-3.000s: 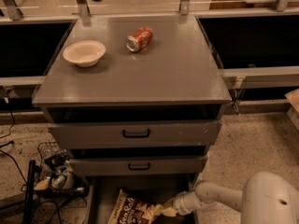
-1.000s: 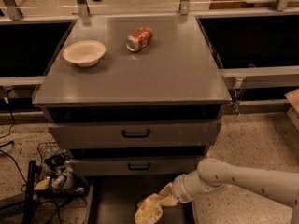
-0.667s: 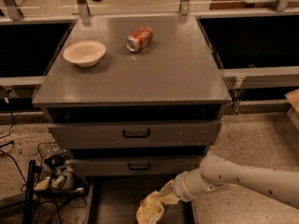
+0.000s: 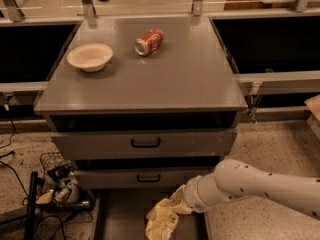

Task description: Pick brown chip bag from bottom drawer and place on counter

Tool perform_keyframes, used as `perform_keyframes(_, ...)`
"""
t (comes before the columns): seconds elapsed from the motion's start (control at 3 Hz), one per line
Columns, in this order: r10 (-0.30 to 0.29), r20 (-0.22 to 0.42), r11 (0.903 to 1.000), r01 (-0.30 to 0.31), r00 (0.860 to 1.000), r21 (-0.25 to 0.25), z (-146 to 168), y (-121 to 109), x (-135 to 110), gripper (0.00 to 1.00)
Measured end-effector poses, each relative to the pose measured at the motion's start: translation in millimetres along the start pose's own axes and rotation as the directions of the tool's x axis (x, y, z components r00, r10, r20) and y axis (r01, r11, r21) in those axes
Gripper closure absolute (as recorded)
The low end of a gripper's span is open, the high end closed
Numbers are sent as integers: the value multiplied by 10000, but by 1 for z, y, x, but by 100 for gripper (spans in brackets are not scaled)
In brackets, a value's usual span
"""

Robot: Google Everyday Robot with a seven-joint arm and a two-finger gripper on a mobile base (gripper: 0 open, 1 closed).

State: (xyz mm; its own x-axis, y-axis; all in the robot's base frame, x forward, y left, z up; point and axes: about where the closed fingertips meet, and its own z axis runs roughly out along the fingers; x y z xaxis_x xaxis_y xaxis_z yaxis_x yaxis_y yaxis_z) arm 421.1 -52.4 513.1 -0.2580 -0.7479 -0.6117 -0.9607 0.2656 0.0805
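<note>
The brown chip bag (image 4: 161, 219) shows as a crumpled pale tan-yellow bundle hanging above the bottom drawer (image 4: 122, 216), which stands pulled out at the bottom of the view. My gripper (image 4: 181, 204) is at the end of the white arm reaching in from the right, shut on the bag's upper right end. The bag is lifted off the drawer's grey floor, just below the middle drawer front. The counter (image 4: 185, 74) spreads above the three drawers, well above the gripper.
On the counter lie a red soda can (image 4: 149, 42) on its side and a cream bowl (image 4: 89, 57) at the left. Black recessed bays flank the cabinet. A wire basket with clutter and cables (image 4: 60, 186) sits on the floor at the left.
Three seconds ago the bag lay flat in the drawer with the gripper at its edge. Now it is gripped, crumpled and raised, and the arm has lifted slightly over the last second.
</note>
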Motion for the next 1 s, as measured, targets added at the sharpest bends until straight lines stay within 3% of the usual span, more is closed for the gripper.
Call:
perform_keyframes(0.33,-520,-254,9951,540,9983,830,-43,7,-27,100)
perform_keyframes(1.0,-336,-135,9955,347,9993,882,-43,1,-25,100)
